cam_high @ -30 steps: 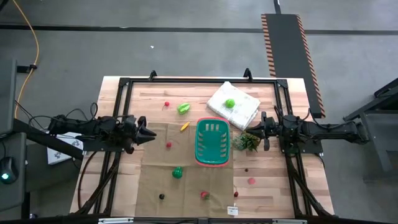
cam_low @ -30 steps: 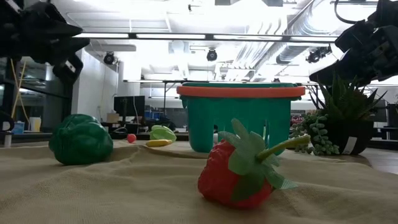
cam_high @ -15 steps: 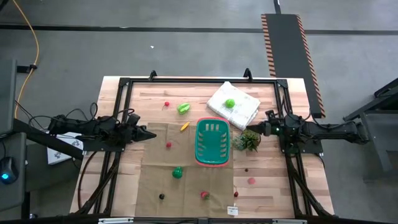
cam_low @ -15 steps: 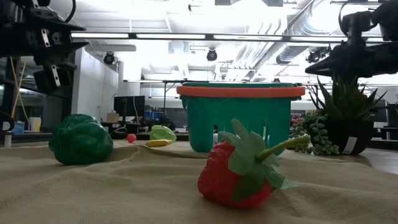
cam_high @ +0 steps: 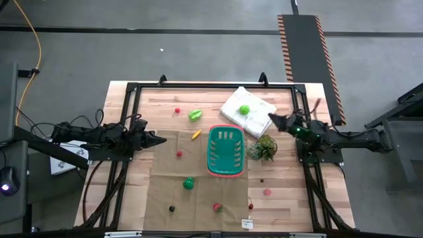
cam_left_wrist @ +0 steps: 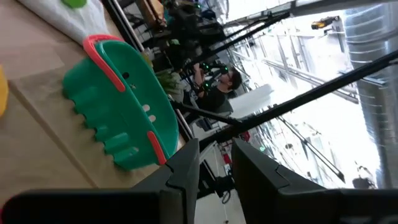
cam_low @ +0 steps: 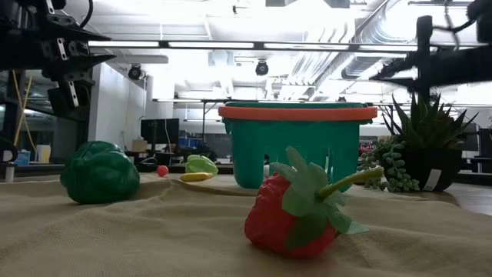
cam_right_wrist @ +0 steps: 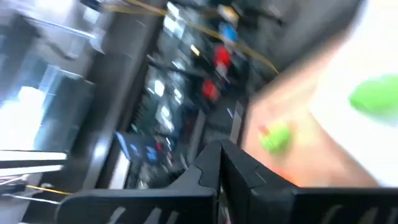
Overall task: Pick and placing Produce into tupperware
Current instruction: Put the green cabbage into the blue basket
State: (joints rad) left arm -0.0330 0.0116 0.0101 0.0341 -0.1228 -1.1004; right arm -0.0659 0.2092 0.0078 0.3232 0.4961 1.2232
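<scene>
- Left gripper (cam_high: 160, 140): a bit open, empty; basket (cam_high: 227, 153) ahead.
- Right gripper (cam_high: 271, 119): shut, empty, by cloth (cam_high: 259, 114).
- Strawberry (cam_low: 296, 206): prob. light, hard, smooth; grab round middle.

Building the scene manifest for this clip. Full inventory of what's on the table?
basket: 1, teal with red rim, table centre on the burlap mat
white cloth: 1, behind the basket, a light green piece on it
spiky plant: 1, green, right of the basket
leafy green piece: 1, behind-left of the basket
yellow-orange piece: 1, at the mat's far edge
dark green piece: 1, on the mat
strawberry: 1, red, near mat edge
left tool: slightly open, empty, left of the basket
right tool: shut, empty, by the cloth
</scene>
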